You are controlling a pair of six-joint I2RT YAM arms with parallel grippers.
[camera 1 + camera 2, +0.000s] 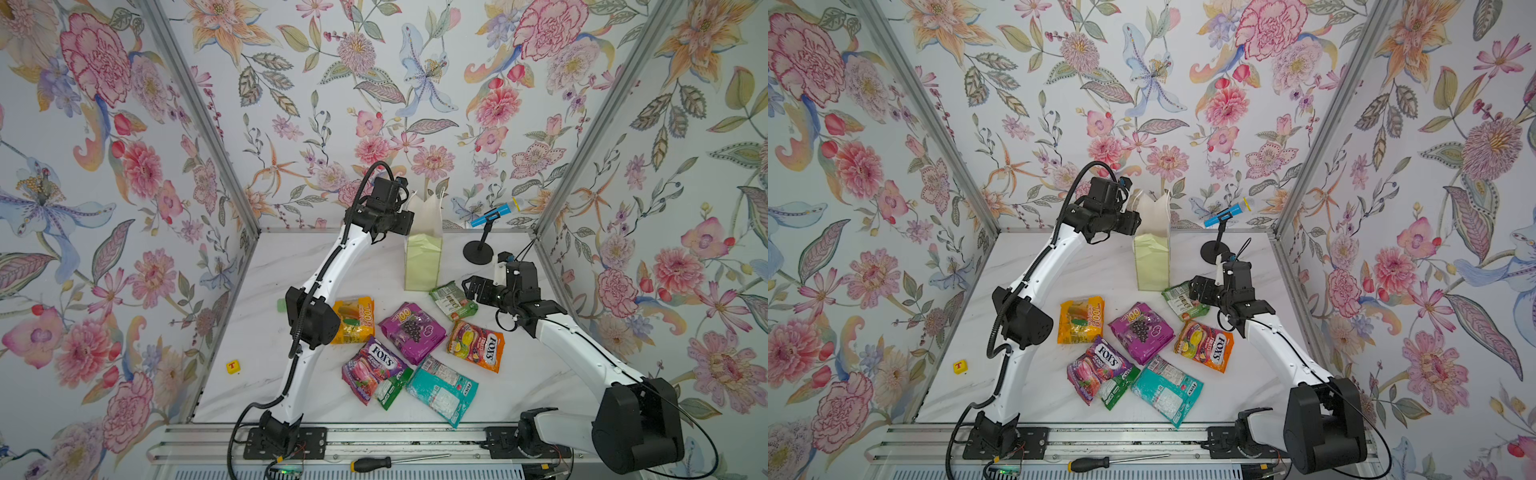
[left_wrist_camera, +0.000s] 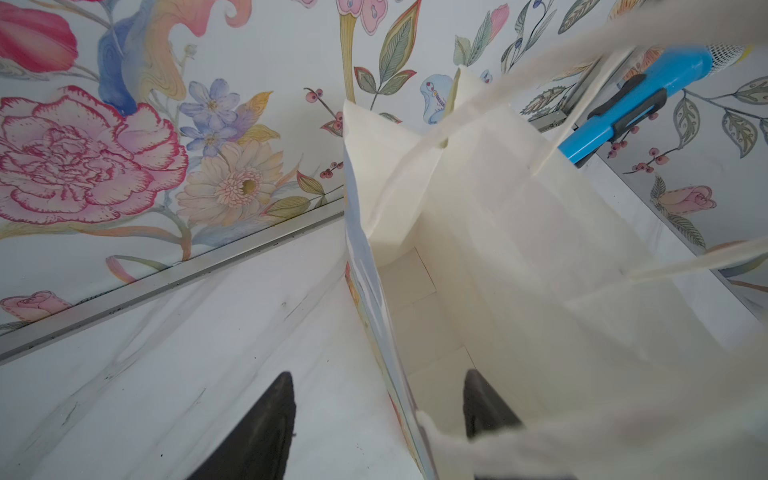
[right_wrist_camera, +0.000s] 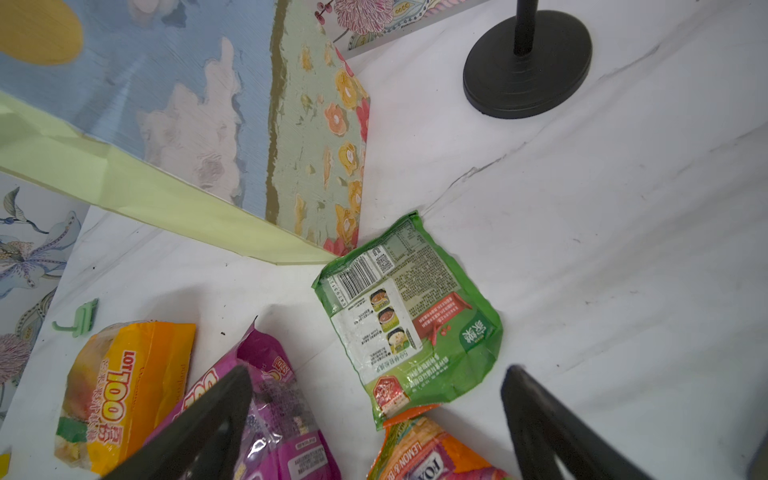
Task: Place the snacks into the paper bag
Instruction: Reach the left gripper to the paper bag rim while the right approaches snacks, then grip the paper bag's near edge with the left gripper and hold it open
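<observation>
Snacks first: seven glossy plastic packets, count them with me: an orange-yellow packet (image 1: 353, 320), a purple grape packet (image 1: 411, 332), a bright green packet (image 1: 453, 301) lying barcode up, an orange FOX'S packet (image 1: 476, 345), a purple-red FOX'S packet (image 1: 372, 370), a small dark green packet (image 1: 390, 390) tucked partly under it, and a teal packet (image 1: 442, 388). All of them lie on the white marbled table (image 1: 519, 374), and none is bagged that I can see. One tall pale yellow-green paper bag (image 1: 423, 262) stands upright toward the back wall, with the bright green packet just beside its foot. Your left gripper (image 2: 378, 376) is at the bag's mouth, jaws partly apart, one finger inside and one outside the printed wall, pinching nothing yet. Your right gripper (image 1: 471, 289) hovers above the bright green packet, jaws spread wide and empty. I read this as the opening step: bag about to be steadied, first pick lined up. Next you need to lower the right gripper, nip that flat, slippery packet by an edge, lift it over the rim and release inside. Mind the thin white handles (image 2: 685, 264) drooping across the mouth.
</observation>
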